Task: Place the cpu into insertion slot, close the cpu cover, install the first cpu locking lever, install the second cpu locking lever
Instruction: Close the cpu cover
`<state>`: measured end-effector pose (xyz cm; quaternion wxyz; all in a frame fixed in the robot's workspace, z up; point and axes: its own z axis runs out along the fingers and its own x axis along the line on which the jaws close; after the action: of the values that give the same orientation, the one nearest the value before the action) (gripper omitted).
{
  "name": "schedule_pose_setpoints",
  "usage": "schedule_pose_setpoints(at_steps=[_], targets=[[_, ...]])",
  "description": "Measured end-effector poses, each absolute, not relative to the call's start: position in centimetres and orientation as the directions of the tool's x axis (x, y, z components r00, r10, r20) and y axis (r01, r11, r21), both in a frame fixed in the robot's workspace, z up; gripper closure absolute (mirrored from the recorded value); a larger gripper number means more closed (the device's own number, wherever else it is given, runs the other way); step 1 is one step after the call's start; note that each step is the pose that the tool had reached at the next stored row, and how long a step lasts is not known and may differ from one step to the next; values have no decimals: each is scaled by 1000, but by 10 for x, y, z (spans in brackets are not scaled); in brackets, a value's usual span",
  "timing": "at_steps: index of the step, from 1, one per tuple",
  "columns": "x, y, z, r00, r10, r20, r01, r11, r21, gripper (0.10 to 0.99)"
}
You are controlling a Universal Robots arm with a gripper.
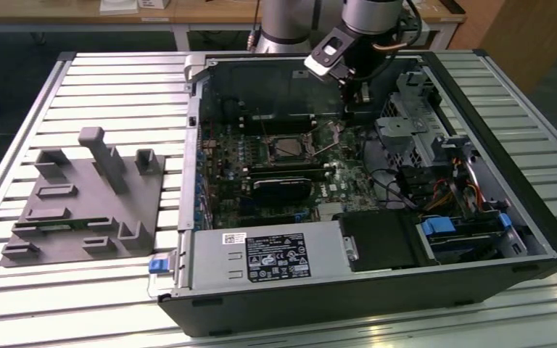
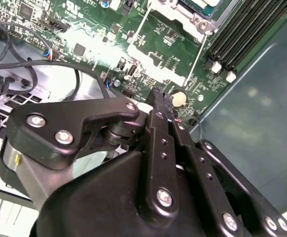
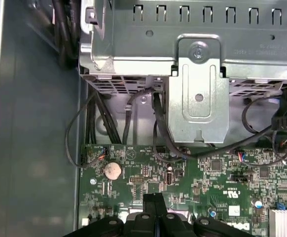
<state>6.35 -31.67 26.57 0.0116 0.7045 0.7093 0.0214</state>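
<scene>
Roughly a quarter in, by the look. Hovering low over board (image 3: 207, 173) w/ gripper (image 2: 162, 98) clenched on nothing, fingertips (image 3: 149, 200) pressed together, no gap. Parked just beside coin cell (image 2: 179, 99).

Ahead of the fingertips, well apart: cpu (image 2: 195, 2), pale face seated in slot (image 1: 287, 148), so step 1 prob. done. Cover (image 2: 203, 23) seemingly still open, tho hard to confirm from that sliver.

Left to do, prob.: close cover, then both levers (image 2: 197, 57). Two thin rods reaching from slot corners back toward the fingers, one end near the fingertips, the other further off to the side. Unlatched by the look, not tucked along the slot. Touching neither rod, as far as can be told.
</scene>
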Motion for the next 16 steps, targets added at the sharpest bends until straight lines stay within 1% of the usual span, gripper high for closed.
schedule_pose_setpoints(at_steps=[5, 16], targets=[[66, -317, 259, -7, 1000, 7, 999, 7, 47, 980], [72, -316, 248, -7, 999, -36, 999, 9, 45, 980]])
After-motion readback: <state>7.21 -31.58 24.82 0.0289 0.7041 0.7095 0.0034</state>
